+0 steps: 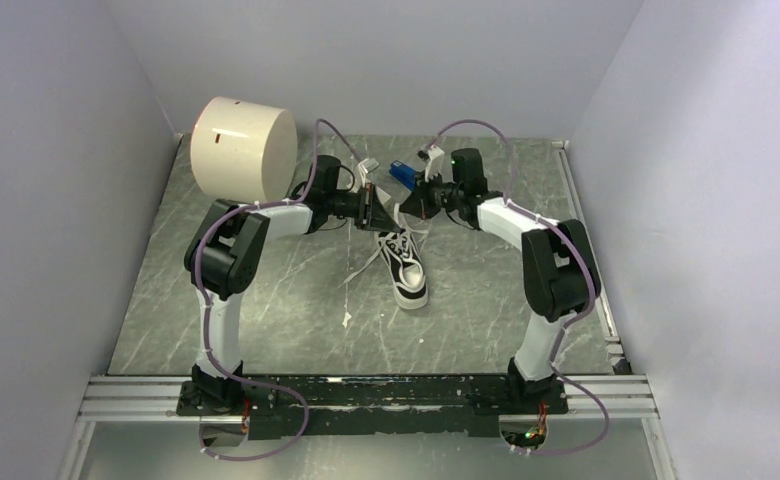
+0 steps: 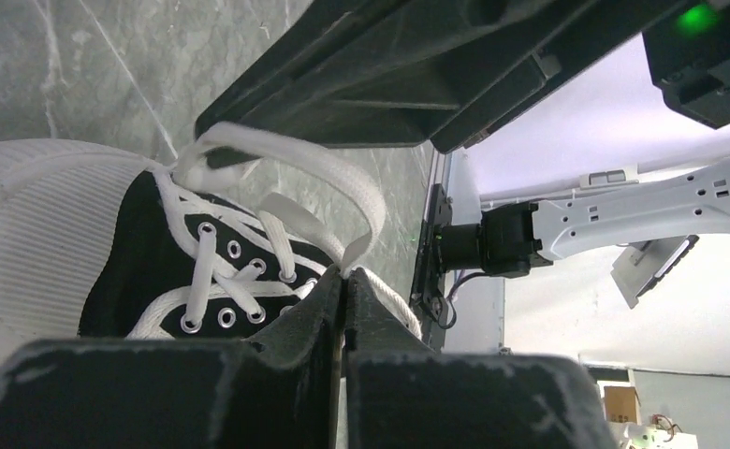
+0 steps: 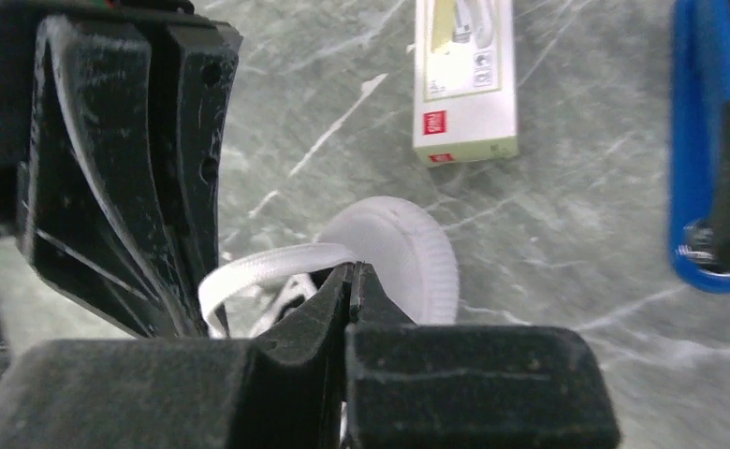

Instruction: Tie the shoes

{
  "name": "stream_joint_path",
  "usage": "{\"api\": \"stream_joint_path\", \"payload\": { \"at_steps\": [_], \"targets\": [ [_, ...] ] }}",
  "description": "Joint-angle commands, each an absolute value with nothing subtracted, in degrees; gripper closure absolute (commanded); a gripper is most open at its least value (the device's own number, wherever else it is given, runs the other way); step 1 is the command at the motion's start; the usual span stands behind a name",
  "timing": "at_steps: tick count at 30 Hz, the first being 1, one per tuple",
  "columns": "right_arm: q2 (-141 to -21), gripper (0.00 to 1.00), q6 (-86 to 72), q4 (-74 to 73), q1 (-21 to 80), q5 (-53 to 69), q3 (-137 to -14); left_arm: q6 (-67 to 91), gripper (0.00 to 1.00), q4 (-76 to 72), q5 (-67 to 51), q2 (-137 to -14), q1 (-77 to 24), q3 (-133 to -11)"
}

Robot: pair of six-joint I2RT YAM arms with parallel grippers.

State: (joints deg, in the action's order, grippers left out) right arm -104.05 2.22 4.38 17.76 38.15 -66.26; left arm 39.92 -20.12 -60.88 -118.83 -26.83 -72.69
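Note:
A small black-and-white sneaker (image 1: 404,265) with a white toe cap lies mid-table, toe toward the back. It also shows in the left wrist view (image 2: 109,271), and its toe cap shows in the right wrist view (image 3: 403,257). Both grippers meet just above its toe end. My left gripper (image 1: 374,210) (image 2: 344,281) is shut on a white lace loop (image 2: 333,192) that arches up from the eyelets. My right gripper (image 1: 413,203) (image 3: 354,269) is shut on a white lace loop (image 3: 268,265) too. One loose lace end (image 1: 364,265) trails left of the shoe.
A large cream cylinder (image 1: 243,148) lies at the back left. A blue stapler (image 1: 402,175) (image 3: 712,140) and a small white-and-tan box (image 1: 368,165) (image 3: 462,79) lie behind the grippers. White walls close in both sides.

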Motion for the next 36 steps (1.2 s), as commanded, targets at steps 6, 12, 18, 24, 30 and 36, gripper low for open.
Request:
{"api": "stream_joint_path", "payload": {
  "at_steps": [6,12,18,24,30,36],
  "targets": [
    [-112.9,1.0,-21.0,-8.0,18.0,57.7,-73.9,40.1,0.95,-22.7,-63.7,-116.8,-27.1,-71.5],
    [-113.1,1.0,-23.8,-18.1,16.0,65.0,-73.8,39.8,0.95,-23.4,-65.3,-116.3,-27.0,-70.7],
    [-112.7,1.0,-16.3,-33.7,15.2,63.8,-76.1,33.3,0.95,-14.6,-64.1,-116.4,-26.3,-71.9],
    [-115.7,1.0,-12.1,-40.0,14.6,62.8,-78.8,29.7,0.95,-8.8,-61.5,-118.6,-26.1,-74.6],
    [-120.4,1.0,-10.5,-41.2,14.2,63.2,-82.8,28.7,0.95,-3.9,-57.6,-121.6,-26.4,-78.8],
    [-122.3,0.89,-11.5,-39.2,14.3,60.8,-87.0,30.9,0.95,-7.5,-58.4,-121.6,-27.4,-78.2]
  ]
}}
